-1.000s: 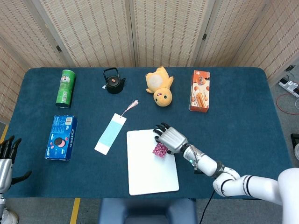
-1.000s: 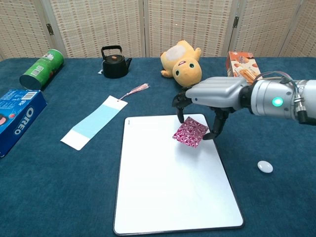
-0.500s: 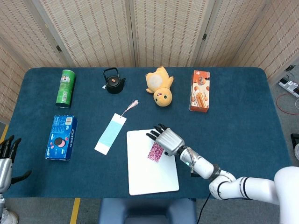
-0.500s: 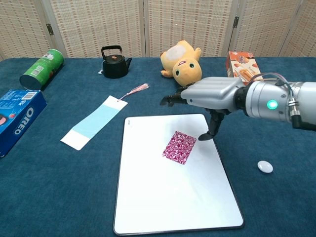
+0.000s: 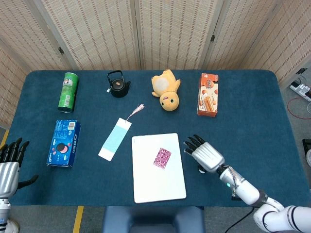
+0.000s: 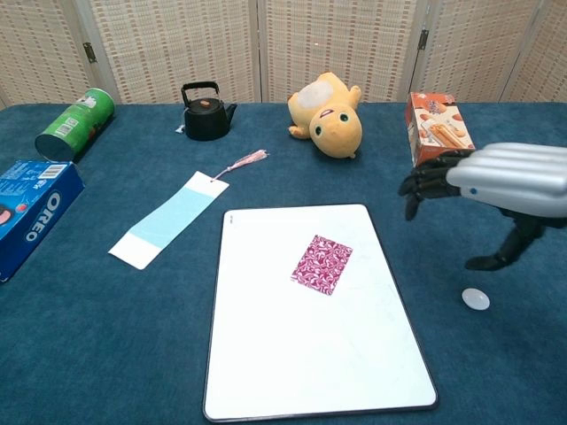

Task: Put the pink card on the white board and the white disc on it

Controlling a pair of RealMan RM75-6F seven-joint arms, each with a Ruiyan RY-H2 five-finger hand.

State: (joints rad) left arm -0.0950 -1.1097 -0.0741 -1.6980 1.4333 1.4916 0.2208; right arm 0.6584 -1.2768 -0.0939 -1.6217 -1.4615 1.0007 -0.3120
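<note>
Fingers (image 6: 425, 181) of right hand (image 6: 505, 177) spread, empty, above white disc (image 6: 476, 299) right of white board (image 6: 310, 310); pink card (image 6: 322, 263) mid-board; left hand (image 5: 9, 162) seemingly open at desk (image 5: 252, 111) edge.

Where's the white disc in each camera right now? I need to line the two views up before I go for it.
Head view: partly visible; it peeks out by the right hand's thumb, just right of the white board.
Chest view: white disc lies on the blue cloth, lower right, right of the board and below the hand.
Shared landmark: the pink card on the board.
</note>
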